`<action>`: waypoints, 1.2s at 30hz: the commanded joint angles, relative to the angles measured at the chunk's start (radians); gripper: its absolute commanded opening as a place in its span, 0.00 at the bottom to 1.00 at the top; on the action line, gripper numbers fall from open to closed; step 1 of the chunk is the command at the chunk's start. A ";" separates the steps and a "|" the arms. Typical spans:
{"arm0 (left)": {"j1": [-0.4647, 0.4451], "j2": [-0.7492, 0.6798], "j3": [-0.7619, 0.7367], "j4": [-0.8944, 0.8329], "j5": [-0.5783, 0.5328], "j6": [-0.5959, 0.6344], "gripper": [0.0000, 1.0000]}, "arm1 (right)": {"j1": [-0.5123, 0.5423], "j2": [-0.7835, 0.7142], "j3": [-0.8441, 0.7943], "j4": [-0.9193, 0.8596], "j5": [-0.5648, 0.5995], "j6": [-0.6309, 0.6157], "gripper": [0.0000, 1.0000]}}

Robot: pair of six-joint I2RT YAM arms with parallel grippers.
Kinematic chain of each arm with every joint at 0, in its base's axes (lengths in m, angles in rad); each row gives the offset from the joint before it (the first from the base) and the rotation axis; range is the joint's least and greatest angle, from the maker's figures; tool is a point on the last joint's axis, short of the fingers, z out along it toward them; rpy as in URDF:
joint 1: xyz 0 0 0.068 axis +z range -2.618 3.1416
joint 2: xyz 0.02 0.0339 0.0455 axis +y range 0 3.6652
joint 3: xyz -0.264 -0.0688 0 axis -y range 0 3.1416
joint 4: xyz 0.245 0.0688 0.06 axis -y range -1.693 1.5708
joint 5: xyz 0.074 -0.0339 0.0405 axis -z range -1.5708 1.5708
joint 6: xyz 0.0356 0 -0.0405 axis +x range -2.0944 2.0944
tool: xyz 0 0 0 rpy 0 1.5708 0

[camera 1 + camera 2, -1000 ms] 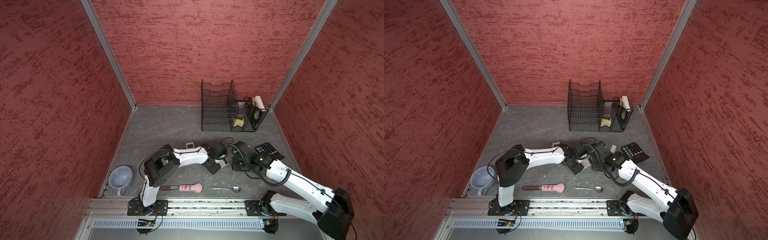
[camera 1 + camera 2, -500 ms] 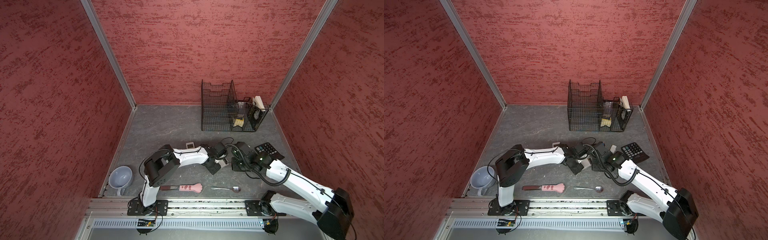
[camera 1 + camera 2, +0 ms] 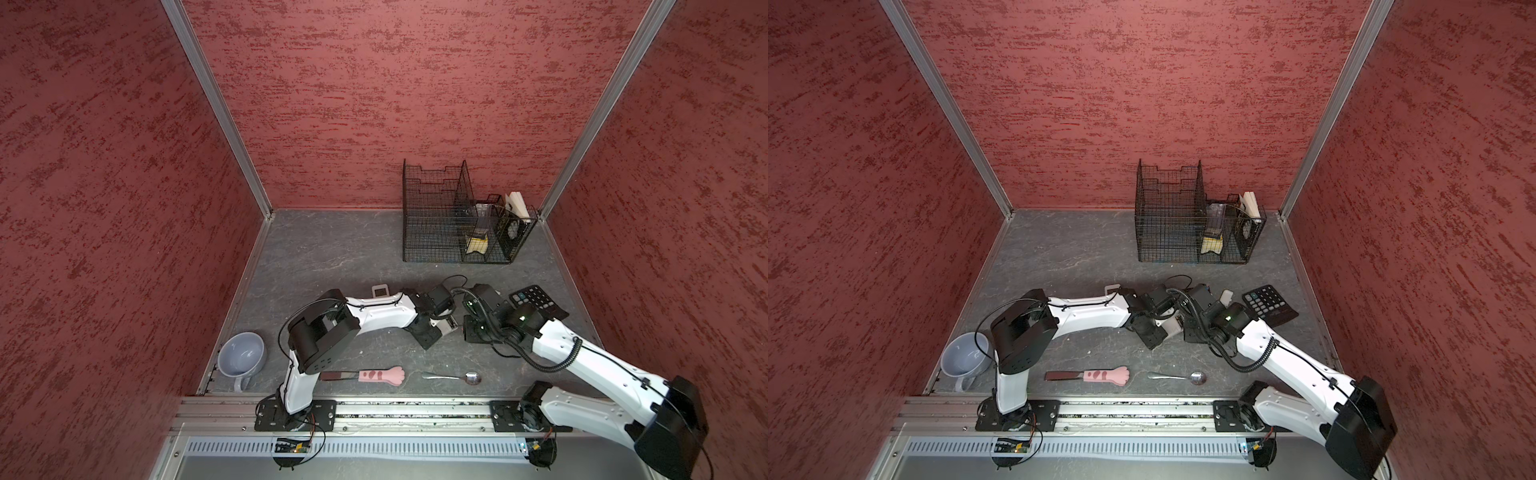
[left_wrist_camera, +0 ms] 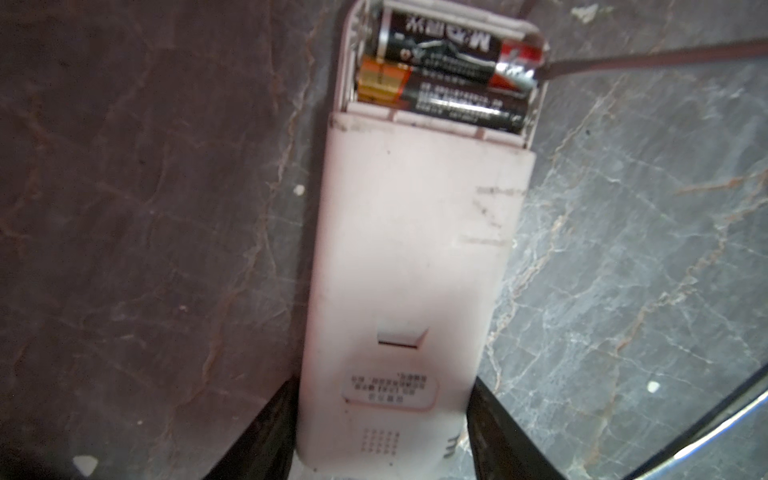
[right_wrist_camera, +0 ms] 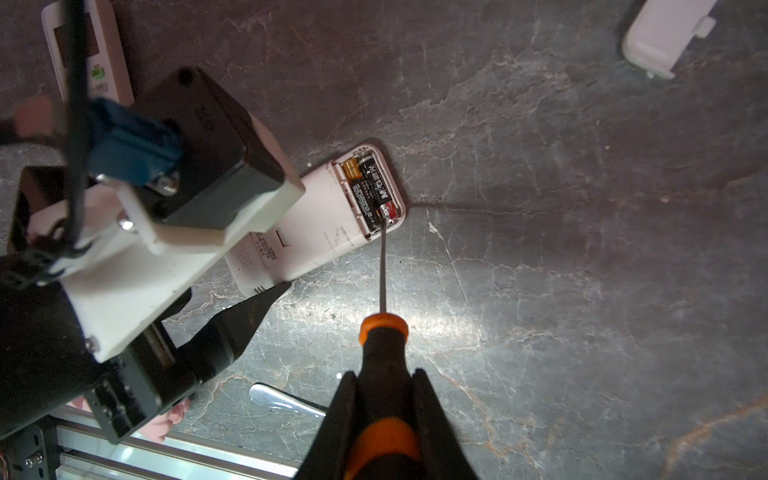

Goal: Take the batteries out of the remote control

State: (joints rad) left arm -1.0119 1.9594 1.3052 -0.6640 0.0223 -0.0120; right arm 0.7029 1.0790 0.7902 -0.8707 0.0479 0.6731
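At the far left of the grey worktop [image 3: 332, 257] a grey mug [image 3: 242, 360] sits by the wall. To its right, along the near edge, lie a pink-handled tool [image 3: 380, 375] and a spoon [image 3: 453, 377].

Near the middle, the left pincer [image 4: 382, 424] is clamped on the remote control [image 4: 415, 249], one finger pressed against each long edge at one end. The remote control lies flat, back side up. At the opposite end from the fingers its compartment is uncovered, and the two batteries [image 4: 440, 70] sit in it side by side, well away from the left pincer.

From the right, the right pincer [image 5: 384, 378] is closed around the black-and-orange handle of a screwdriver [image 5: 382, 332]. The thin shaft reaches ahead of it, and its tip touches the red end of the outer battery at the compartment's edge. The batteries are a full shaft length from this pincer.

A white battery cover [image 5: 665, 37] lies on its own, apart from the remote control. Farther right, a dark calculator [image 3: 536, 301] rests beside the right arm.
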 commanded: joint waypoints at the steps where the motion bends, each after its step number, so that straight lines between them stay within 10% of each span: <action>1: -0.001 0.054 -0.040 0.000 0.008 0.010 0.63 | -0.007 -0.013 0.006 -0.026 0.012 0.000 0.00; 36: -0.008 0.061 -0.043 0.001 0.007 0.016 0.62 | -0.016 0.003 0.007 -0.007 -0.002 -0.017 0.00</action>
State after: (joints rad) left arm -1.0157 1.9598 1.3052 -0.6643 0.0174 -0.0090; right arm 0.6945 1.0866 0.7750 -0.8757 0.0475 0.6697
